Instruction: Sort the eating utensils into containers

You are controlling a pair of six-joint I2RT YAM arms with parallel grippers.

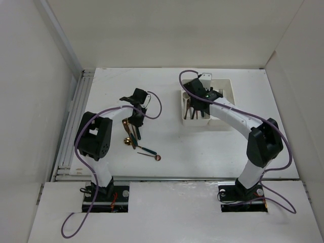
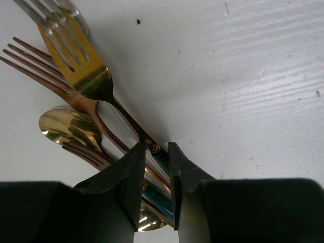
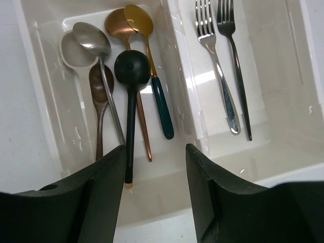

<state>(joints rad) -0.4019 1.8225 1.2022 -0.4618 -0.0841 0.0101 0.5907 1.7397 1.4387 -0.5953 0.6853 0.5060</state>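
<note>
Left claw: the left claw (image 2: pixel 156 149) sits low over the heap of utensils (image 1: pixel 130 134) on the left of the surface (image 2: pixel 243 76). Its jaws are drawn narrow with handles between them, and I cannot tell whether they bite yet.
Between the jaws: the dark handle of the gold fork (image 2: pixel 83 71), with a second shiny handle alongside. A clean single pick looks doubtful.
Fork's long axis: in the left wrist view the tines point up-left, away from the claw. The handle runs down-right into the jaws, which cross it.
Neighbours: the copper fork (image 2: pixel 55 83) lies touching under the gold one. The gold spoon (image 2: pixel 71 126) is just beside them and the silver fork (image 2: pixel 50 10) is at the far end.
Stray: the copper spoon (image 1: pixel 150 152) lies apart, on the near side of the heap.
Right claw: the right claw (image 3: pixel 155 152) has its jaws apart and empty, hanging over the bins (image 1: pixel 230 86).
Bins: they stand at the far right of the surface, well apart from the heap.
Contents: the spoon compartment (image 3: pixel 48 116) holds only spoons. The fork compartment (image 3: pixel 283 91) holds two forks laid lengthwise.
Which way: from the left claw the bins lie to its right and a little farther from the bases.
Nearer arm: left for the heap, right for the bins.
Next move, as judged: carry the fork right across open surface and turn its length to match the fork compartment.
</note>
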